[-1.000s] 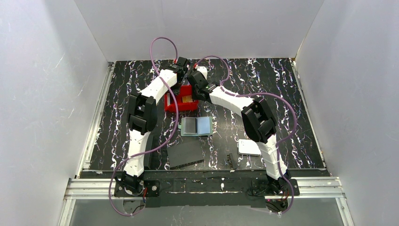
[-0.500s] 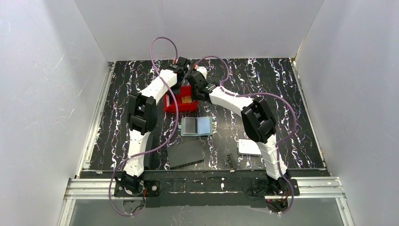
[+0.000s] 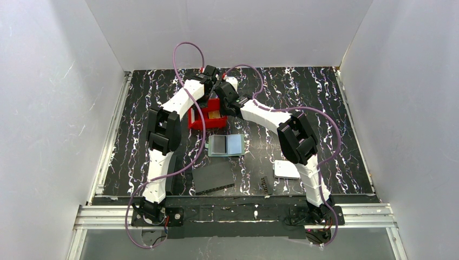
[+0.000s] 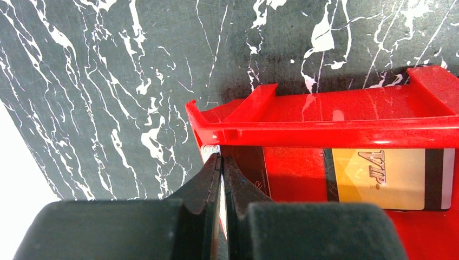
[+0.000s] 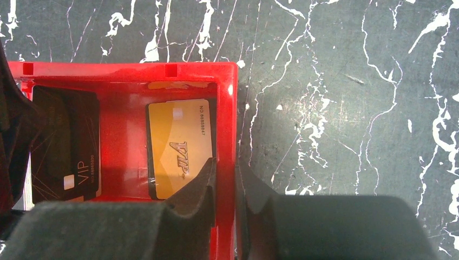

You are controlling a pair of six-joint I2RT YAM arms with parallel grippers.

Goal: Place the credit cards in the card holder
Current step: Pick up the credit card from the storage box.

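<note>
- The credit cards [image 3: 215, 114] were located in the red bin [image 3: 208, 125], at the far middle of the bench [image 3: 303, 92].
- A gold card [image 5: 178, 146] was seen lying flat against the bin's right wall, and a dark card [image 5: 65, 146] lying flat toward the left wall.
- The left jaws were clenched at the bin's left inner wall. A thin pale card [image 4: 209, 148] was seen edge-on between them and was judged to be pinched there.
- The right jaws were closed across the bin's right wall, one jaw inside and one outside. The bin was judged to be held steady by this grip.
- The card holder [image 3: 225, 145] was found lying open on the bench, just in front of the bin and apart from both arms.
- No card could be made out in the holder's pockets, though the overhead view was too small to confirm this fully.
- The task was judged to be at an early stage, with a first card gripped but not yet lifted clear of the bin.
- Left to be done: the pinched card was to be carried to the holder and slid into a pocket, and the gold and dark cards were to follow.
</note>
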